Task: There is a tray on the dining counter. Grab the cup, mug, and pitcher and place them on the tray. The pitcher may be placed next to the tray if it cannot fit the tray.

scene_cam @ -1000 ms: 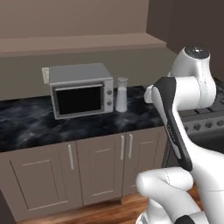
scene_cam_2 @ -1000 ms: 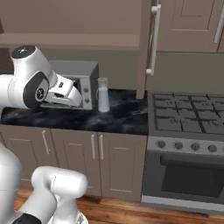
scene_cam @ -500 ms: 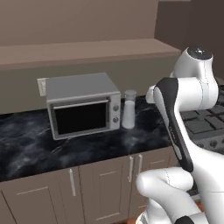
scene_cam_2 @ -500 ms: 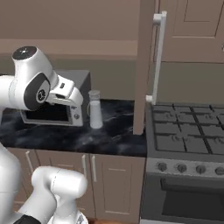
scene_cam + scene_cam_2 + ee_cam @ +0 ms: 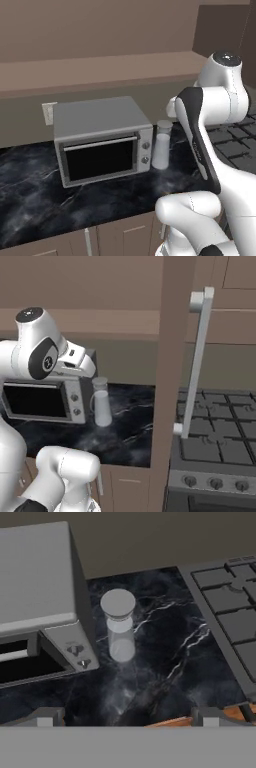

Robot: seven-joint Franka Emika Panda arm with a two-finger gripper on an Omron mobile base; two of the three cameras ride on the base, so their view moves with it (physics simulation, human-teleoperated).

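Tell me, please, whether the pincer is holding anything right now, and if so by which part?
Nothing is held. The pincer is open and bare, hanging above the black counter, short of the grey pitcher that stands beside the microwave.

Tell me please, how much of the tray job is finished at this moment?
Nothing looks done yet. The grey pitcher stands on the black marble worktop beside the microwave, left of the stove. In hand: nothing; the gripper is open above the worktop, facing the pitcher. Left: grasp it, then fetch the others.
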